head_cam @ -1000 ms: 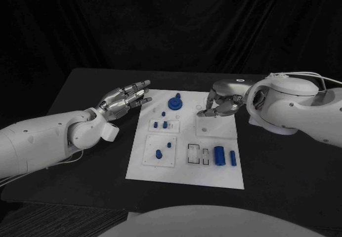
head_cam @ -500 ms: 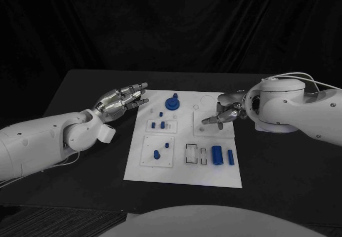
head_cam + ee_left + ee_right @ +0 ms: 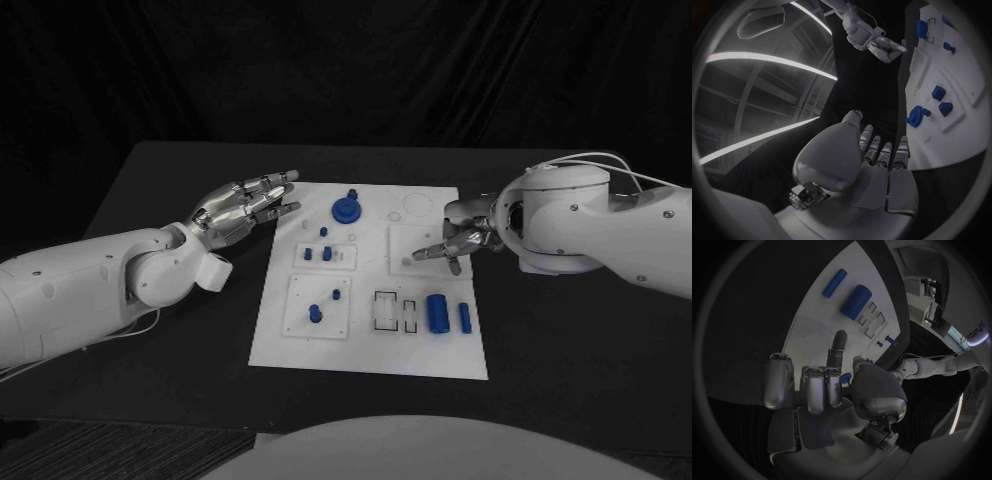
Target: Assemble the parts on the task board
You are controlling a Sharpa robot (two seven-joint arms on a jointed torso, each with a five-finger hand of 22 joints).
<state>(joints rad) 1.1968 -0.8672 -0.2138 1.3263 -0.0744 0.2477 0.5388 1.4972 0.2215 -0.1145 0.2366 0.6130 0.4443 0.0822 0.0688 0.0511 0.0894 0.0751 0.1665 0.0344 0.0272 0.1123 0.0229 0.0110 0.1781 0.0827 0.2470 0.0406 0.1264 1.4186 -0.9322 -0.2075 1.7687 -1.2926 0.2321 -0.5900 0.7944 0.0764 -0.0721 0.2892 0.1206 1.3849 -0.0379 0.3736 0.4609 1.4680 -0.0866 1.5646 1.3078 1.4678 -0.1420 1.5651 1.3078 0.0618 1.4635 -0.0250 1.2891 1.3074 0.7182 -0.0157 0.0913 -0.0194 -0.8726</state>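
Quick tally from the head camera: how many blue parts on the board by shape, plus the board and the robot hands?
Blue cylinders lying flat: 2
Large round blue part: 1
Small blue pegs: 6
Task board: 1
Robot hands: 2, left robot hand and right robot hand
Total: 12

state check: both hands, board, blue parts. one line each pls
left hand: empty, fingers apart, beside the board's left edge.
right hand: holds nothing, fingers partly curled, one extended, over the board's right side.
task board: flat on the table.
large round part: standing at the board's far end.
thick cylinder: lying flat on the board.
thin cylinder: lying flat beside it.
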